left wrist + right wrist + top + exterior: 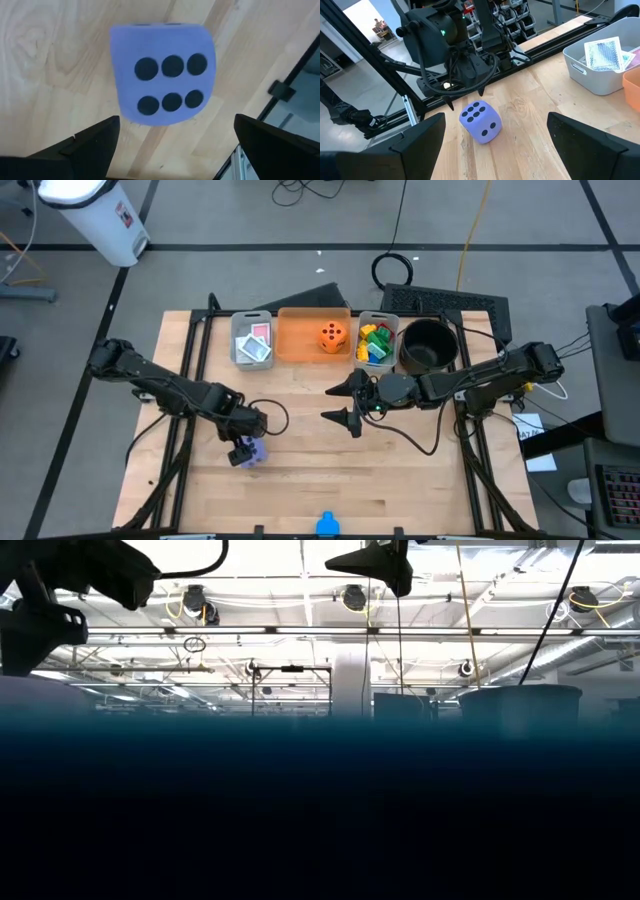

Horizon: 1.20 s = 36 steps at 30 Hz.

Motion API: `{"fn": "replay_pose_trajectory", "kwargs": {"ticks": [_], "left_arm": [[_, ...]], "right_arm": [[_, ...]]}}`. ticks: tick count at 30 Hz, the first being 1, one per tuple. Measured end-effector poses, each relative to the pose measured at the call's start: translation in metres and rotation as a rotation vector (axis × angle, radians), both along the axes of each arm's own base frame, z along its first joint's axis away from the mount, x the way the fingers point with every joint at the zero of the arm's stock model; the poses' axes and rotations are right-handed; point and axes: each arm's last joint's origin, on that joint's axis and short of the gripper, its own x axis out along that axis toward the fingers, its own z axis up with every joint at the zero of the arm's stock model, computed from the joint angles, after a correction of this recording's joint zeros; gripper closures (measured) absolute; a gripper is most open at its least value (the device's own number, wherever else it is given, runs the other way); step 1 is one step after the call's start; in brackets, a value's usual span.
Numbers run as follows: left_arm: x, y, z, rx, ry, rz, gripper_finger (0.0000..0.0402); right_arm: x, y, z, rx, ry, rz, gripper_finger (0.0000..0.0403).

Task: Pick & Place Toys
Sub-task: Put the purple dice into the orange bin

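Observation:
A purple foam die point(162, 85) rests on the wooden table, its six-pip face up; it also shows in the high view point(254, 452) and the right wrist view point(480, 121). My left gripper point(243, 444) is open just above it, with one finger on either side point(176, 119), touching nothing. My right gripper point(333, 404) is open and empty over the table's middle, pointing toward the die. An orange die point(333, 335) lies in the orange bin point(300, 340). Picture cards point(254, 340) lie in the left grey bin, and coloured bricks point(374, 343) lie in the right grey bin.
The bins and a black round bowl point(428, 345) stand in a row along the table's far edge. A blue object point(326, 525) sits at the near edge. Bare wood lies between the two grippers and the near edge.

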Motion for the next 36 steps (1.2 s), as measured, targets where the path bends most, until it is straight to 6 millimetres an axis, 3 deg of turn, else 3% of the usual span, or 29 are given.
{"fn": "replay_pose_trajectory", "kwargs": {"ticks": [18, 36], "left_arm": [[0.001, -0.004, -0.001, 0.149, -0.054, 0.094, 0.0002], [0.016, -0.017, -0.023, 0.207, -0.027, 0.039, 0.0002]], "right_arm": [[0.000, 0.000, 0.000, 0.001, 0.000, 0.000, 0.0062], [0.000, 0.000, 0.000, 0.000, 0.001, -0.001, 0.0062]]}}
